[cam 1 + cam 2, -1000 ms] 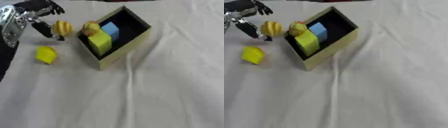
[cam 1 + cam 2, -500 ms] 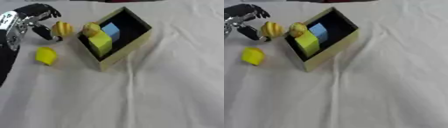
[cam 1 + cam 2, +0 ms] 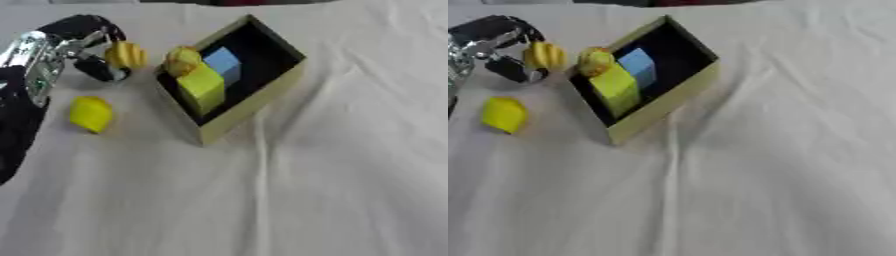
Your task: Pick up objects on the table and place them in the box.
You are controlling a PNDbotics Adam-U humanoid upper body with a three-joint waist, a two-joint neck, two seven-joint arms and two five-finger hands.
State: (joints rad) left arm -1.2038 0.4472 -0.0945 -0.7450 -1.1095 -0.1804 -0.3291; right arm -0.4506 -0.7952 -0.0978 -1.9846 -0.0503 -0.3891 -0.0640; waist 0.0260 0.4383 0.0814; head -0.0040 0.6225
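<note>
An open box point(image 3: 255, 101) with a dark inside lies askew on the white cloth. In it stand a yellow-green block point(image 3: 203, 89) and a light blue block point(image 3: 224, 63), with a yellow ridged thing point(image 3: 183, 60) at its upper left corner. My left hand point(image 3: 86, 46) reaches in from the left, fingers curled around a yellow striped round thing point(image 3: 125, 54) just left of the box. A plain yellow piece point(image 3: 90, 114) lies on the cloth below the hand. My right hand shows in no view.
White wrinkled cloth point(image 3: 332, 180) covers the table, with broad open cloth to the right of and below the box. My left forearm point(image 3: 19, 100) fills the left edge.
My left hand has closed in on the yellow striped thing, its fingers now curling around it. The box and blocks have not moved.
</note>
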